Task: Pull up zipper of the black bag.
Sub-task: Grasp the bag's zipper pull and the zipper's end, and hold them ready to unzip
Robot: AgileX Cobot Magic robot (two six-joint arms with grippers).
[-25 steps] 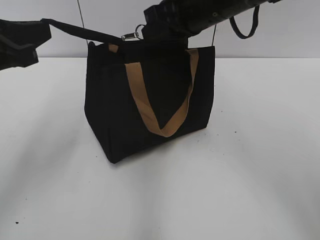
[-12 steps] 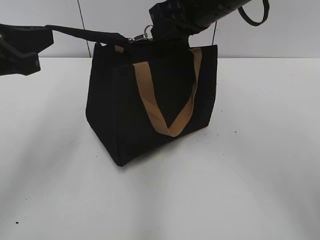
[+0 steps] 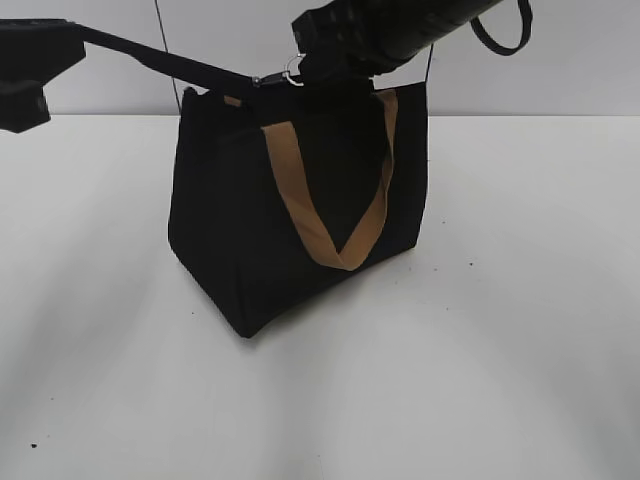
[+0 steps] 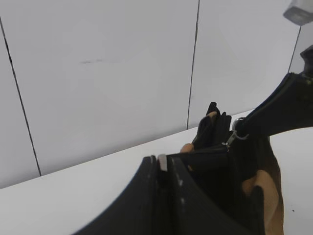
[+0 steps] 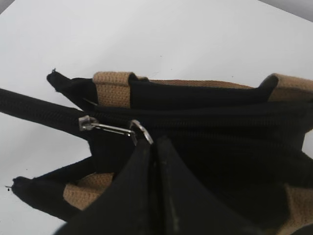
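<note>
The black bag (image 3: 250, 230) stands upright on the white table, its tan handle (image 3: 300, 210) hanging down the front. A black zipper tail (image 3: 160, 58) runs taut from the bag's top left up to my left gripper (image 3: 70, 35), which is shut on it in the left wrist view (image 4: 164, 162). My right gripper (image 3: 308, 58) is above the bag's top edge. In the right wrist view it (image 5: 154, 143) is shut on the ring of the silver zipper pull (image 5: 110, 128). The pull also shows in the exterior view (image 3: 288, 70). The zip track (image 5: 205, 120) to the right of the slider looks open.
The white table (image 3: 500, 330) extends around the bag on all sides. A white panelled wall (image 3: 560, 80) is close behind. A black cable loop (image 3: 500, 35) hangs from my right arm. The right arm (image 4: 288, 103) crosses the left wrist view.
My left gripper has risen, pulling the zipper tail up and taut. The silver pull has shifted a little to the right with my right gripper. The bag has rocked slightly.
</note>
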